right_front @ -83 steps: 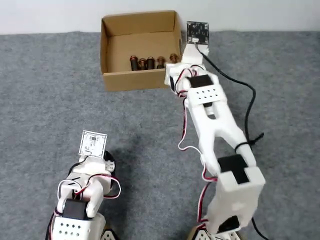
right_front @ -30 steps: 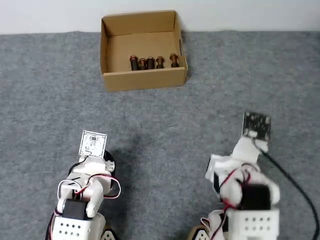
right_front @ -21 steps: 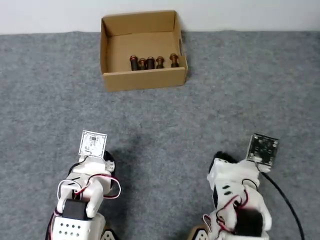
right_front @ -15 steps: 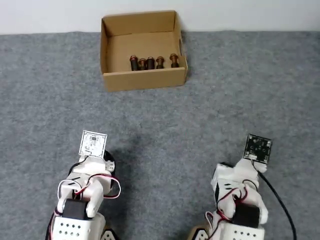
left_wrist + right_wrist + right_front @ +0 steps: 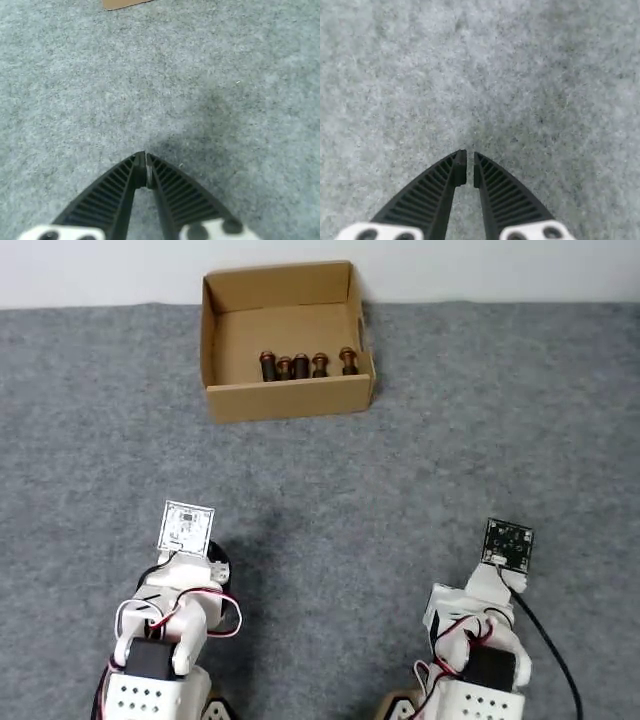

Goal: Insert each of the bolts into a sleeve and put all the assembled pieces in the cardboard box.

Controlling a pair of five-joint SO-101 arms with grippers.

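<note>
While the left jaws and right jaws sit closed and empty over the grey bench (image 5: 500, 420), five assembled pieces (image 5: 303, 365) sit in a row inside the cardboard box (image 5: 285, 400), well apart from them: probably rigid, smooth, light metal, best gripped mid-sleeve.

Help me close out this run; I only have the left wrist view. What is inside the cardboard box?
Observer: Five assembled pieces sit in a row inside the cardboard box.
Operator: Where in the box?
Observer: Along its near wall, with the rightmost one set slightly apart from the other four.
Operator: And the right gripper?
Observer: The right gripper hangs over bare carpet near its own base, fingers shut on nothing.
</note>
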